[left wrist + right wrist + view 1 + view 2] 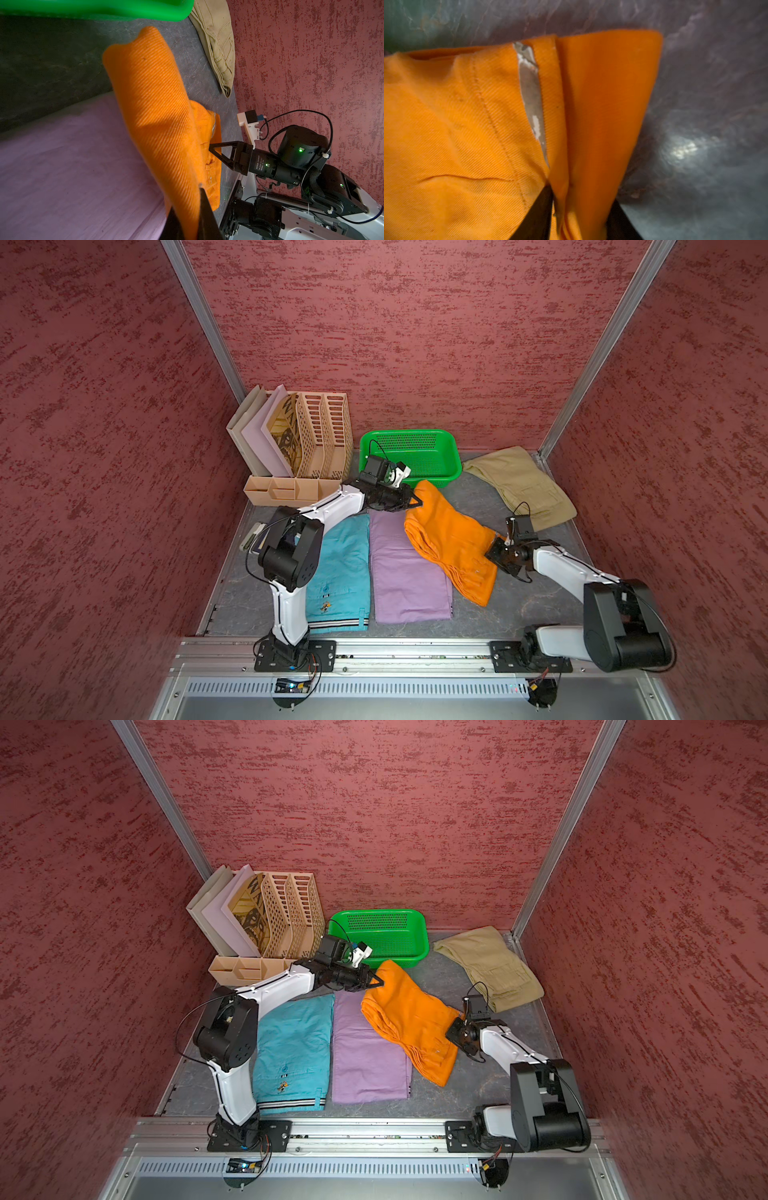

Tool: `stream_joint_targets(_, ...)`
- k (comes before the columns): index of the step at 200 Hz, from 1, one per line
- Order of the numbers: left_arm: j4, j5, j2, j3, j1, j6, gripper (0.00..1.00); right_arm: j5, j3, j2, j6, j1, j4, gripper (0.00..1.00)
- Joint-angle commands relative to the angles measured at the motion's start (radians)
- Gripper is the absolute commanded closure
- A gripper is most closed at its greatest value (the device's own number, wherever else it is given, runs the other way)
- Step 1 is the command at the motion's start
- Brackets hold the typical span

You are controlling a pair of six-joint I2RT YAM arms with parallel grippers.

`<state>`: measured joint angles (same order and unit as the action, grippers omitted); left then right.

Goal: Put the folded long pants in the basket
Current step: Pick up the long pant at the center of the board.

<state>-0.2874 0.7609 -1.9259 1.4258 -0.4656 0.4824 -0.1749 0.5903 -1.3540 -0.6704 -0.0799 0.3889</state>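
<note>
The orange folded long pants (449, 539) (409, 1019) lie between both arms with only their far end lifted, just in front of the green basket (407, 432) (378, 911). My left gripper (417, 502) (190, 218) is shut on their far end near the basket. On the near right edge my right gripper (496, 541) (581, 207) is closing on a fold of them, with cloth between its fingers. Lilac pants (405, 572) and teal pants (343, 564) lie flat side by side below. Khaki pants (519, 485) lie at the back right. The basket holds nothing.
A peach file rack (320, 435) with folders and a low peach organiser (282, 489) stand left of the basket. Red walls close in on three sides. The arms' metal rail (374, 651) runs along the front edge.
</note>
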Motion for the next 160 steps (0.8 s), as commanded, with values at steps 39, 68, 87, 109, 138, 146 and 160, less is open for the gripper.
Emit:
stream_joint_targets(39,0.025,0.0,0.049,0.006,-0.019,-0.015,1.0,0.027,0.08,0.019,0.059,-0.001,0.082,1.0)
stream_joint_targets(68,-0.033,-0.048,0.112,0.018,-0.048,-0.041,1.0,0.07,0.181,0.099,0.124,0.0,0.203,1.0)
stream_joint_targets(87,-0.047,-0.074,0.166,0.013,-0.053,-0.034,1.0,0.063,0.258,0.127,0.154,0.0,0.262,1.0)
stream_joint_targets(109,-0.09,-0.113,0.218,0.026,-0.051,-0.045,1.0,0.036,0.352,0.138,0.182,0.0,0.304,1.0)
stream_joint_targets(138,-0.129,-0.157,0.264,0.052,-0.02,-0.056,1.0,-0.018,0.477,0.103,0.198,-0.003,0.299,1.0)
stream_joint_targets(146,-0.132,-0.161,0.263,0.06,0.001,-0.044,1.0,-0.029,0.516,0.068,0.199,-0.003,0.303,1.0)
stream_joint_targets(160,-0.14,-0.153,0.255,0.085,0.039,-0.027,1.0,-0.055,0.589,0.013,0.201,-0.01,0.3,1.0)
